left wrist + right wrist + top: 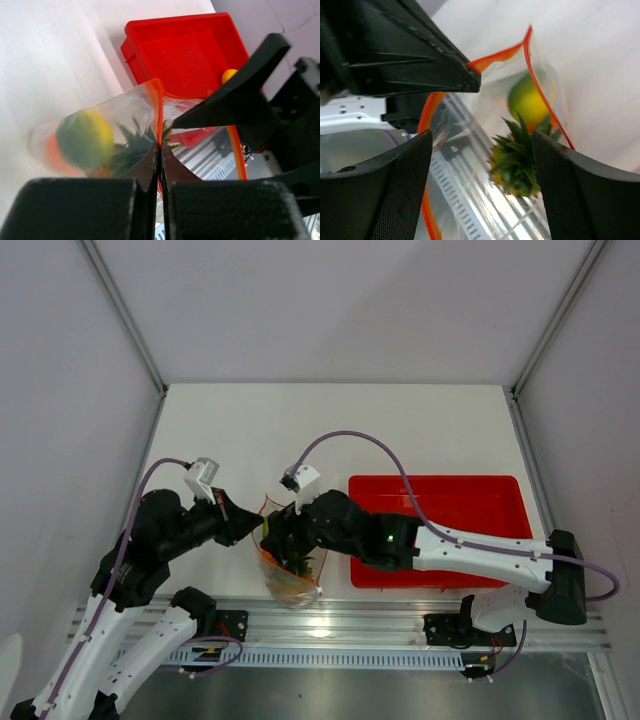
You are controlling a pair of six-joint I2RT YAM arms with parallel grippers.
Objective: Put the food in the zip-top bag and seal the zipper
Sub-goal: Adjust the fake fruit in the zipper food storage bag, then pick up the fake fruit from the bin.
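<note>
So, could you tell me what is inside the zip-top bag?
The zip-top bag holds the pineapple, a yellow-green fruit and an orange fruit; blur hides anything further.

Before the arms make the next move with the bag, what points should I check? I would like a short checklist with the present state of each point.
1. Left gripper holds the zipper: ok, jaws shut on the strip.
2. Pineapple inside the zip-top bag: ok.
3. All food in the bag: not ok, a small orange-yellow ball lies in the red tray.
4. Zipper sealed: not ok, the mouth gapes open.
5. Right gripper free: ok, jaws wide apart at the bag mouth.
6. Pineapple leaves clear of the zipper line: cannot tell.
</note>
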